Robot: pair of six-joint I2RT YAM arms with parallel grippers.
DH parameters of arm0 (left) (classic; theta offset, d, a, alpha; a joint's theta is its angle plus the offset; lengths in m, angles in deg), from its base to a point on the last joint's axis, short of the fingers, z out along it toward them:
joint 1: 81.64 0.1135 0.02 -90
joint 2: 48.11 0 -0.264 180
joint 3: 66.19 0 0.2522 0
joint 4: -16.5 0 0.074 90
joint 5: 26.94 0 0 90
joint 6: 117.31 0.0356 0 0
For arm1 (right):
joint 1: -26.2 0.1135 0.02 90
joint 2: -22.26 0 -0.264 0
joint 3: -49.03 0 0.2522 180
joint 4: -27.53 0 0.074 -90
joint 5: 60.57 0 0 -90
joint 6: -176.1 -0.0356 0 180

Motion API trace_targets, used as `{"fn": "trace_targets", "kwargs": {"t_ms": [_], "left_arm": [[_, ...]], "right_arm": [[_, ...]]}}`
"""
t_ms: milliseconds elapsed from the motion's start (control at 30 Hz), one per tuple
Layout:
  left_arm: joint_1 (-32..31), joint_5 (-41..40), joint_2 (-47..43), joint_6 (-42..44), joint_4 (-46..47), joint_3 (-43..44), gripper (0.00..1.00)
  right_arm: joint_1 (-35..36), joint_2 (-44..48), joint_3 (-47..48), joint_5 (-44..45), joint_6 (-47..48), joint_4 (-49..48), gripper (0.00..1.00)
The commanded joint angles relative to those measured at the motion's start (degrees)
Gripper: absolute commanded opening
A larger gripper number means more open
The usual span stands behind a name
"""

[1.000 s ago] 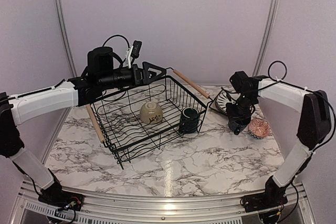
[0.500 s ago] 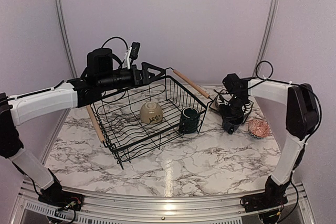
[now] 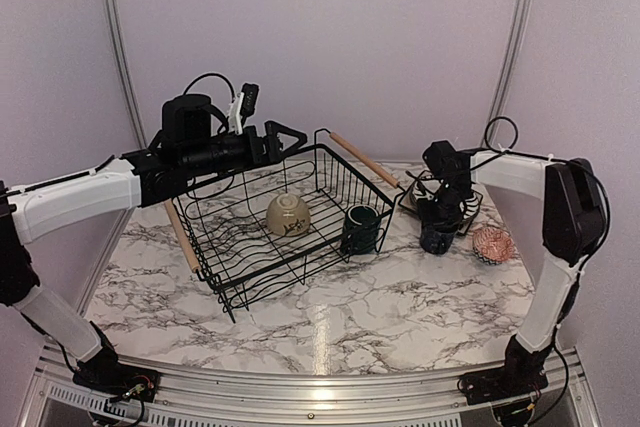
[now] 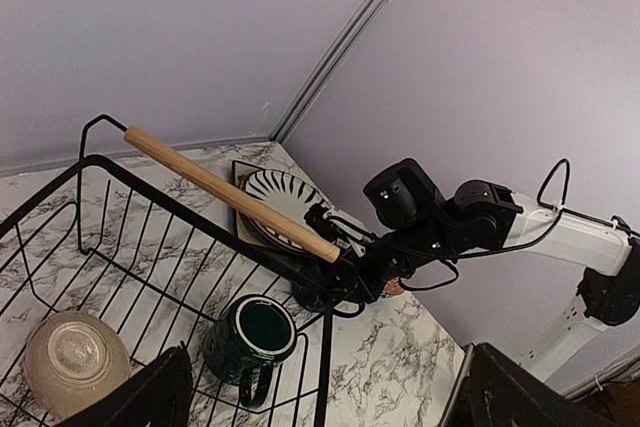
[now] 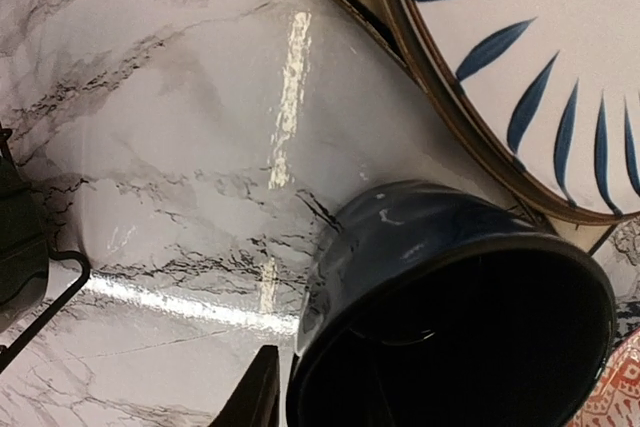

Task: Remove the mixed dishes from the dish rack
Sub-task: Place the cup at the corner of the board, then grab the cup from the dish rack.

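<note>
Reaching in level from the left, the left arm (image 3: 80, 192) hangs over the far rim of the dish rack (image 3: 182, 237) with the left fingers (image 4: 160, 397) spread wide and holding nothing. Below them, a cream bowl (image 3: 288, 214) and a dark mug (image 3: 360, 229) sit inside the rack. The right arm (image 3: 515, 172) bends its wrist down onto a navy mug (image 5: 450, 287) on the worktop (image 3: 330, 317), just beside the striped plate (image 5: 530, 57) and near a pinkish bowl (image 3: 493, 243); one of the right fingers (image 5: 258, 397) flanks the mug's wall, but whether they clamp it cannot be told.
</note>
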Motion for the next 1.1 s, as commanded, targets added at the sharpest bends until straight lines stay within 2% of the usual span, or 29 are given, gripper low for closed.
{"fn": "trace_targets", "kwargs": {"t_ms": [0, 167, 267, 433, 567, 800, 1067], "left_arm": [[0.22, -1.36, 1.89, 2.29, -5.88, 2.63, 0.99], [-0.98, 0.23, 7.4, 5.85, -12.11, 7.21, 0.92], [-2.47, -1.65, 12.32, 9.97, -21.42, 12.9, 0.87], [-5.07, -6.52, 20.61, 16.45, -35.35, 24.25, 0.81], [-6.56, -6.23, 25.23, 18.27, -38.81, 28.6, 0.79], [-9.3, -9.12, 33.75, 21.02, -45.04, 36.5, 0.69], [-9.76, -7.95, 38.98, 21.15, -44.88, 39.73, 0.62]], "right_arm": [[-0.18, 2.63, 2.23, 0.61, 0.19, -0.01, 0.3], [-0.18, 6.82, 2.7, 0.77, 0.22, 1.07, 0.49], [-0.18, 10.11, 3.04, 2.07, 0.33, 1.72, 0.59], [-0.18, 15.21, 3.5, 6.29, 0.1, 2.53, 0.69], [-0.16, 18.43, 4.06, 7.05, -0.68, 2.23, 0.72], [-0.18, 23.79, 4.37, 7.41, -0.84, -0.78, 0.75], [-0.18, 27.45, 4.17, 8.64, -0.43, -2.13, 0.76]]}}
